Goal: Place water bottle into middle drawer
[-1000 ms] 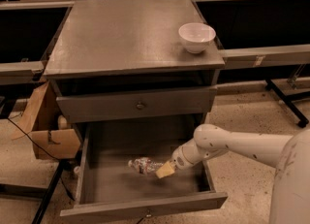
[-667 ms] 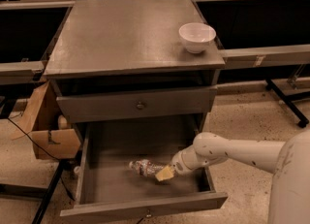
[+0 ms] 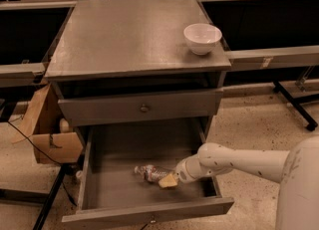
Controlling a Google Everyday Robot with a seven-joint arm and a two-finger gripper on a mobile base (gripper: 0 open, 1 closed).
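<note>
— Where is the claw?

— The claw (image 3: pixel 168 179) is down inside the middle drawer (image 3: pixel 115 190), which is pulled far out of the grey cabinet (image 3: pixel 217 82). The white arm (image 3: pixel 239 162) reaches in over the drawer's right wall, and the pale yellow tip of the claw sits low over the drawer floor, right of centre.

— And the water bottle?

— The water bottle (image 3: pixel 148 172) lies on its side on the drawer floor, near the middle, running left to right. Its right end meets the claw's tip.

— Does the claw have hold of it?

— I cannot tell. The tip overlaps the bottle's right end and seems to touch it, but the view does not show how wide the claw stands or whether it grips.

— What else is there?

— Above the open drawer is a closed drawer (image 3: pixel 99 110) with a round knob (image 3: pixel 144 108) at its centre. On the cabinet's top surface (image 3: pixel 124 35) a white bowl (image 3: pixel 202 38) stands upright near the right edge. A cardboard box (image 3: pixel 56 147) sits on the ground just beside the cabinet's left side.
</note>
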